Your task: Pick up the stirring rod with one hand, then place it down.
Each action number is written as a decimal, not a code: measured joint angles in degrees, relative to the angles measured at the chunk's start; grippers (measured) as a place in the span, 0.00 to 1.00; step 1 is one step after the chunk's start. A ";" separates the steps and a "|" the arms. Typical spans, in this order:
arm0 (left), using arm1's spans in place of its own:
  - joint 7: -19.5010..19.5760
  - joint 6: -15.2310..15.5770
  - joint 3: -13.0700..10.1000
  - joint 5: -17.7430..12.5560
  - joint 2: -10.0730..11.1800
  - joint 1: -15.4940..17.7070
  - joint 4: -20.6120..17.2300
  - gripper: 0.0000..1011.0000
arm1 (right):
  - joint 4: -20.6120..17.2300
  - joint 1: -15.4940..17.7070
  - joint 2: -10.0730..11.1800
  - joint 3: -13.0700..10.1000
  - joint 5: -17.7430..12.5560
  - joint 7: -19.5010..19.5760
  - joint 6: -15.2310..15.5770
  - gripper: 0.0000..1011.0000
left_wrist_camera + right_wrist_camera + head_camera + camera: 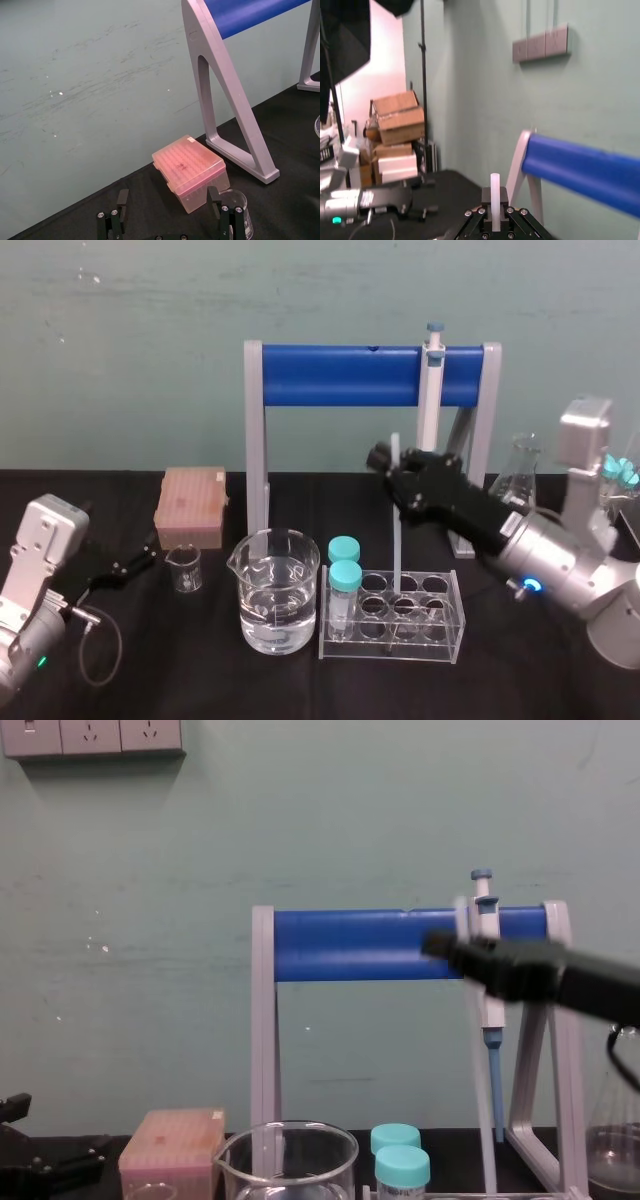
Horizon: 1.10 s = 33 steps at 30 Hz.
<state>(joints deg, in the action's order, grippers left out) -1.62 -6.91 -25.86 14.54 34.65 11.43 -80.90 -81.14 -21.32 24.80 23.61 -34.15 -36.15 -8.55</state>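
Observation:
The stirring rod (396,530) is a thin whitish rod that stands upright, its lower end down at the clear tube rack (447,628). My right gripper (388,457) is shut on the rod's upper part, in front of the blue stand. In the right wrist view the rod (495,197) sticks up between the shut fingers of that gripper (495,216). In the chest view the right gripper (447,948) hangs before the blue bar. My left gripper (142,561) rests low at the table's left, open (167,194) and holding nothing.
A water-filled beaker (278,590) and two teal-capped tubes (345,575) stand left of the rod. A small beaker (184,568) and a pink tip box (190,505) sit near the left gripper. The blue-barred stand (340,375) holds a pipette (432,390). A flask (522,475) stands at the right.

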 joint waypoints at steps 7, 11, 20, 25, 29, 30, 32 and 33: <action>0.00 0.00 0.00 0.00 0.00 0.00 0.00 0.99 | -4.48 0.39 1.03 -3.33 -2.40 0.02 -1.65 0.07; 0.00 0.00 0.00 0.00 0.00 0.00 0.00 0.99 | -6.10 0.25 1.23 -4.78 -3.48 0.86 -1.66 0.07; 0.00 0.00 0.00 0.00 0.00 0.00 0.00 0.99 | -8.60 0.36 1.99 -6.24 -4.34 1.86 -1.59 0.07; 0.00 0.00 0.00 0.00 0.00 0.00 0.00 0.99 | -9.32 0.66 2.39 -6.39 -4.48 1.96 -1.35 0.07; 0.00 0.00 0.00 0.00 0.00 0.00 0.00 0.99 | -9.56 0.82 2.62 -6.43 -4.51 2.13 -1.14 0.07; 0.00 0.00 0.00 0.00 0.00 0.00 0.00 0.99 | -9.58 0.86 2.68 -6.44 -4.54 2.14 -1.11 0.07; 0.00 0.00 0.00 0.00 0.00 0.00 0.00 0.99 | -9.59 0.89 2.74 -6.45 -4.57 2.15 -1.07 0.07; 0.00 0.00 0.00 0.00 0.00 0.00 0.00 0.99 | -9.59 0.93 2.79 -6.45 -4.61 2.16 -1.01 0.07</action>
<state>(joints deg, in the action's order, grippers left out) -1.62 -6.90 -25.86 14.55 34.65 11.44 -80.90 -90.73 -20.39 27.59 17.16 -38.76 -33.99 -9.56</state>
